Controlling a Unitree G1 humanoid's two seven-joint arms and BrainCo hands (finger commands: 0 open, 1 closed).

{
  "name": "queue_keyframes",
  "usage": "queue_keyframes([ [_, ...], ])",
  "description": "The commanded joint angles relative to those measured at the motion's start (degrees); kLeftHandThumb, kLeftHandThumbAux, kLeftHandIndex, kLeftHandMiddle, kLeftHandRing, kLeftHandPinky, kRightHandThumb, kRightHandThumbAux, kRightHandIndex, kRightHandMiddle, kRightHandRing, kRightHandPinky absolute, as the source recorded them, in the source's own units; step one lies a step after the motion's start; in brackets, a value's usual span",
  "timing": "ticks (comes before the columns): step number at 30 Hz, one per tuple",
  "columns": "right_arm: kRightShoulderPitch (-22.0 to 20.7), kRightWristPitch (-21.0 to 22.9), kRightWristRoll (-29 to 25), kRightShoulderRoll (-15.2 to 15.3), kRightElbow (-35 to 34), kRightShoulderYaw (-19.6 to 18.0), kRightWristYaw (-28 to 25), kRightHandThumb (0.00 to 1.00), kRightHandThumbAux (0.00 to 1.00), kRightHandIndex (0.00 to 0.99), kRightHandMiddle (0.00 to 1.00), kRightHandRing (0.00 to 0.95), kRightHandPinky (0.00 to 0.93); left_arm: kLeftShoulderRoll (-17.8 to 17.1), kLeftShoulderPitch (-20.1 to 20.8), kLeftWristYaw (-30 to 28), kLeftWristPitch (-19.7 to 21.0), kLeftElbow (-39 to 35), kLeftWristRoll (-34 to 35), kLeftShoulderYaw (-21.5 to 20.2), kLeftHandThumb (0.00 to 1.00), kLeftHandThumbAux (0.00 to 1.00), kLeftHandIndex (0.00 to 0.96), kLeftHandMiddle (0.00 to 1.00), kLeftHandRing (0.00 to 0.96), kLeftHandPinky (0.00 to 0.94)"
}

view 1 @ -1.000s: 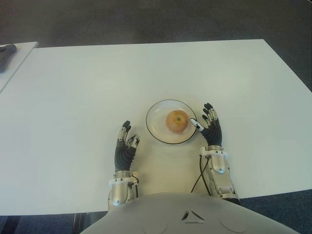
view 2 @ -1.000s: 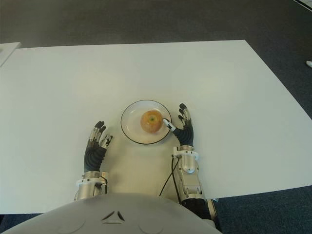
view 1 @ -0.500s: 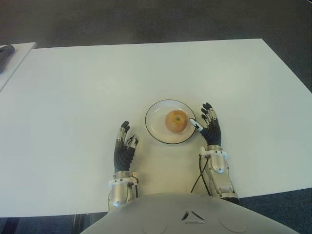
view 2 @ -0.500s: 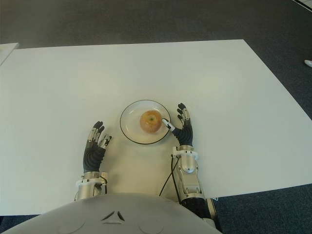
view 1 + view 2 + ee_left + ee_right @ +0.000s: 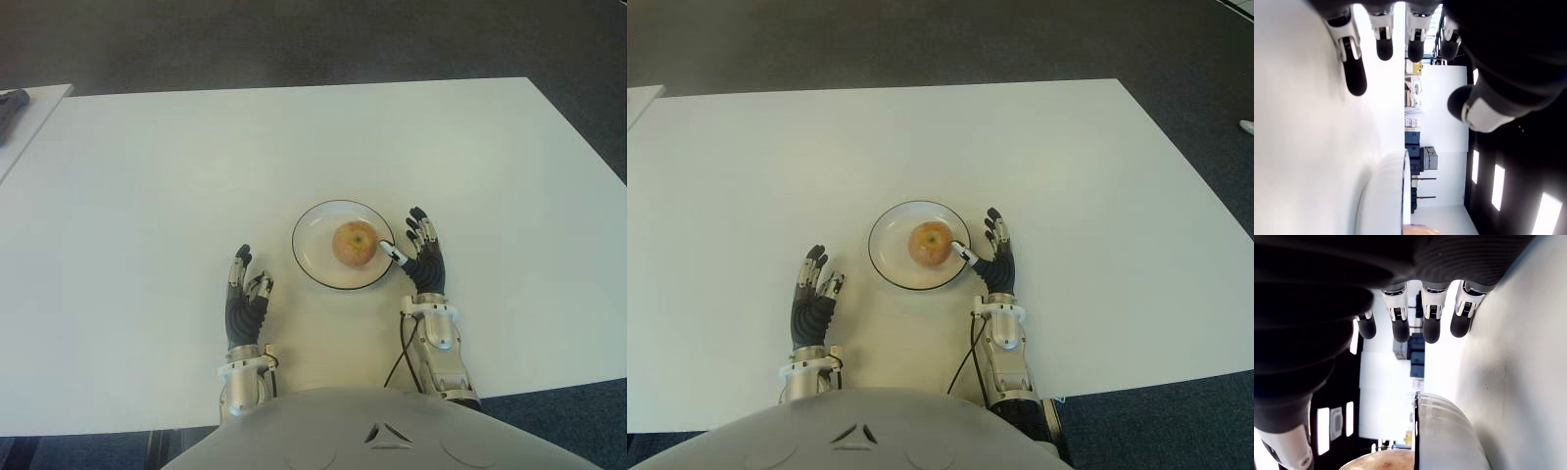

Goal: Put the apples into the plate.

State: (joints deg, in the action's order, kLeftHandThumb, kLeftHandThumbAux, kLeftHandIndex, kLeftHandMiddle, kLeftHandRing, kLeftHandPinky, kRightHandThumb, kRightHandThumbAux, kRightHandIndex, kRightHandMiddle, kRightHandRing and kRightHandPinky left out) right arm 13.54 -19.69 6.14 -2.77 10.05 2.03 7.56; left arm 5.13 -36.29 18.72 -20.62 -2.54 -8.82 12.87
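Apple (image 5: 356, 244): one yellow-red fruit sits near the middle of the plate (image 5: 312, 262), stem end up, and neither hand has hold of it. That plate is a shallow white dish with a thin dark rim, standing on the white counter (image 5: 147, 196) toward its near edge, roughly in front of the robot's chest.

At the plate's right edge is the right hand (image 5: 419, 255), palm turned toward the dish. Its four fingers are stretched forward and slightly fanned, and its white-tipped thumb reaches inward over the plate's rim toward the apple without touching it. In the right wrist view the fingers (image 5: 1401, 322) hang straight with daylight between them and nothing inside the palm, while the plate's rim and a sliver of the apple show farther off.

On the other side, near the plate but clear of it, is the left hand (image 5: 245, 294), closer to the robot's body than the right one. Its fingers point forward, loosely extended, holding nothing; the left wrist view shows the fingertips (image 5: 1356, 78) open above the bare counter with the plate's edge beyond them.

A second white surface (image 5: 34, 113) stands at the far left, apart from the counter, with a dark object (image 5: 12, 101) lying on it that I cannot identify.
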Motion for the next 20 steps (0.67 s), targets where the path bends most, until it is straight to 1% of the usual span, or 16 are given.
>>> queue_keyframes([
  [1,4.51,2.78,-1.85,-0.82,2.98,-0.37,-0.65,0.158,0.719,0.072,0.11,0.095,0.104,2.76,-2.73,2.31,2.23,3.71,-1.62,0.75,0.0,0.635,0.035,0.0,0.0,0.0],
  [5,6.09,2.44,-3.06,-0.73,0.64,-0.54,-1.43,0.195,0.716,0.086,0.113,0.096,0.099,2.8,-1.49,2.87,2.45,4.51,-1.73,0.25,0.0,0.634,0.032,0.0,0.0,0.0],
  [8,7.36,2.78,-3.26,-0.67,-1.22,-0.29,-1.84,0.203,0.711,0.084,0.109,0.09,0.086,2.69,-1.39,2.99,2.3,4.43,-1.77,0.13,0.0,0.627,0.033,0.0,0.0,0.0],
  [13,8.19,3.3,-3.7,-0.78,-2.67,-0.27,-2.39,0.219,0.697,0.083,0.099,0.077,0.077,2.55,-1.43,3.34,1.48,4.51,-2.03,0.34,0.0,0.619,0.036,0.0,0.0,0.0],
  [20,9.7,2.3,-4.72,-1.29,-4.1,-0.67,-2.39,0.264,0.686,0.093,0.122,0.1,0.134,2.36,-1.83,2.19,2.07,3.57,-1.33,1.06,0.0,0.611,0.037,0.0,0.0,0.0],
])
